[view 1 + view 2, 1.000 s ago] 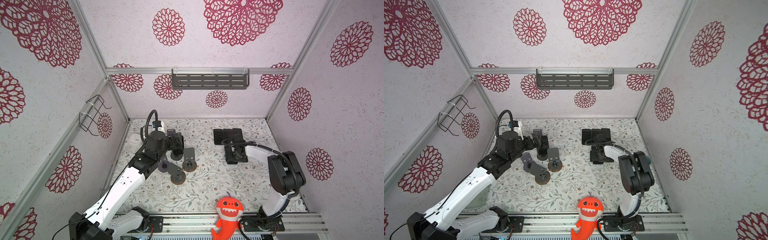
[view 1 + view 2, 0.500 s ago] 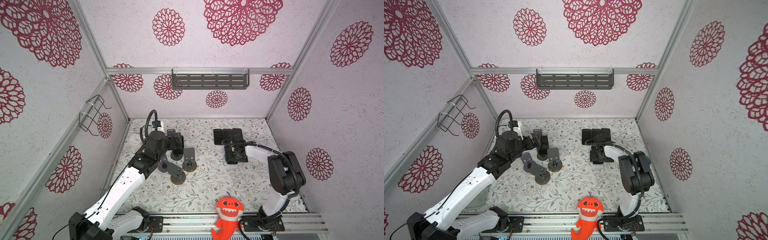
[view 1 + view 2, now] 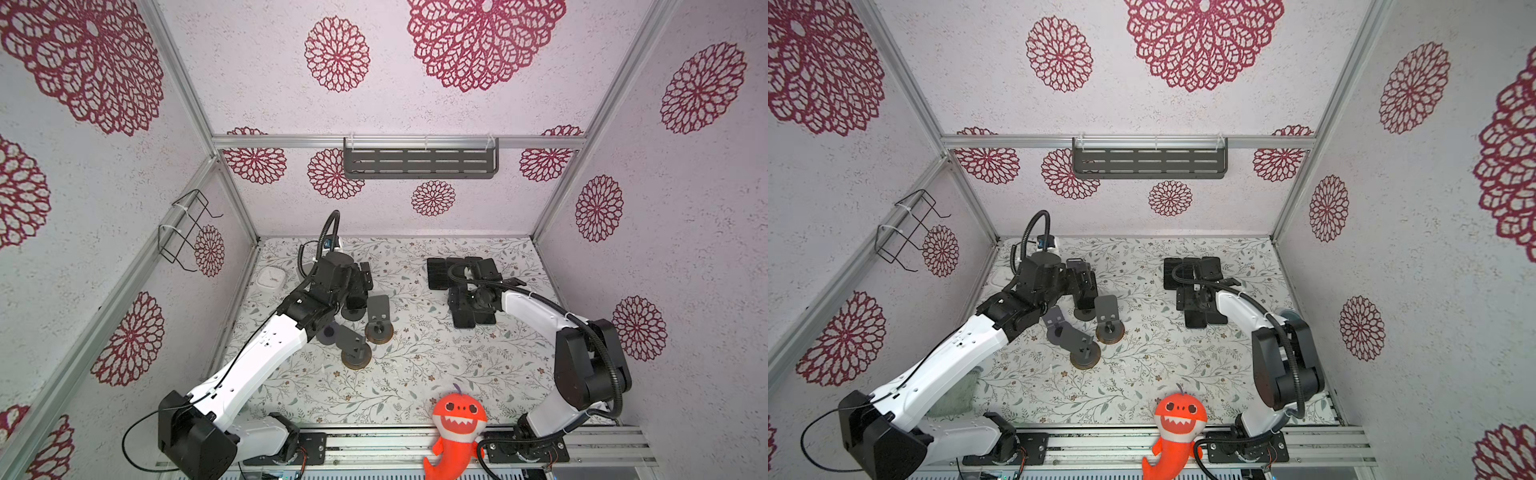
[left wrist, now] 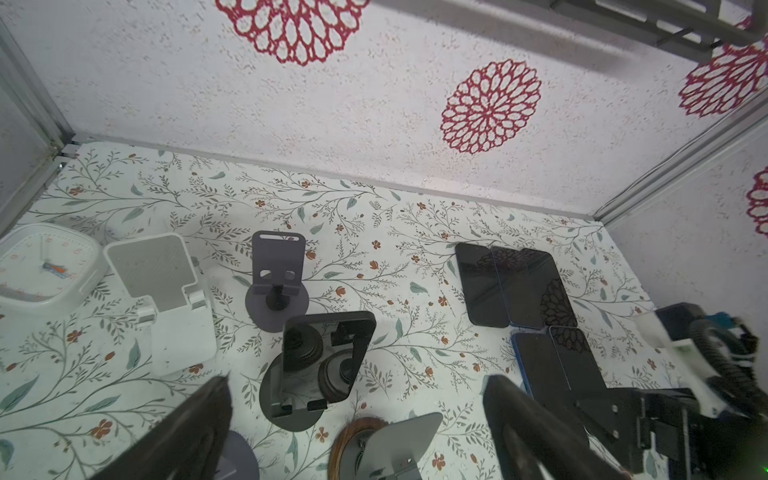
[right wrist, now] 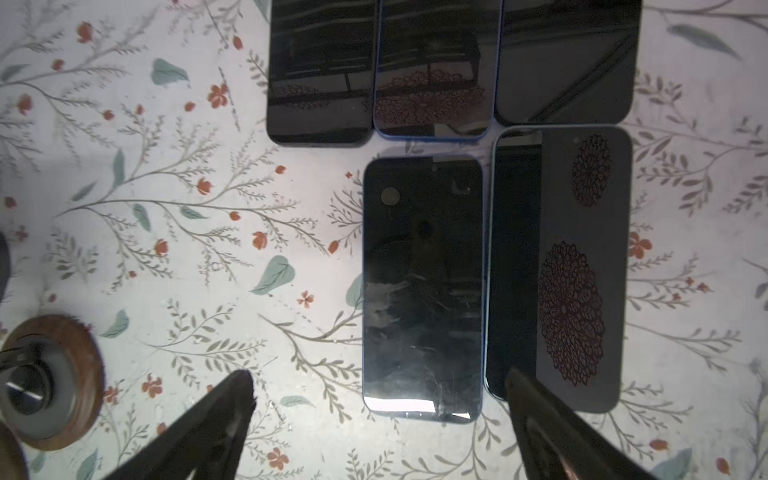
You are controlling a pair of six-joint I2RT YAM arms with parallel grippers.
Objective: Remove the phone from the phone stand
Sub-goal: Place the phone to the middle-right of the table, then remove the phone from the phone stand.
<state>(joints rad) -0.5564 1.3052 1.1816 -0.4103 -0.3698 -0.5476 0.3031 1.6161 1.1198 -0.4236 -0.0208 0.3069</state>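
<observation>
Left gripper (image 4: 358, 380): fingers (image 4: 199, 432) spread wide, matte black wedges, nothing between the pads.
Phone (image 4: 328, 353): just ahead of the left fingertips, centred in their gap, bare mat showing at both sides; on its stand, tilted back; thin dark slab, glossy face mirroring round shapes.
Black stand (image 4: 299, 422): under the phone; flat round base, two small hooks catching the phone's lower edge.
Grey stand (image 4: 276, 274): beyond the phone from the left fingers; round foot, upright slotted plate, bare.
White stand (image 4: 166, 299): left of the left fingers; ribbed plastic plate, bare.
Wood-rimmed stand (image 4: 386, 444): between the left fingers, nearer the wrist than the phone; brown ring, grey plate.
Right gripper (image 5: 379, 374): fingers (image 5: 208, 432) wide apart, holding nothing.
Flat phones: five glossy round-cornered slabs lying face up; smudged one (image 5: 422, 291) straight ahead between the right fingers, neighbour (image 5: 582, 270) just beside it, row of three (image 5: 432, 75) farther ahead.
Mat (image 5: 166, 208): pale, printed with twigs, leaves and red flowers.
Change: against a second before, in both top views both arms have shifted and turned, the right hand higher; stands and phones sit at the same spots.
</observation>
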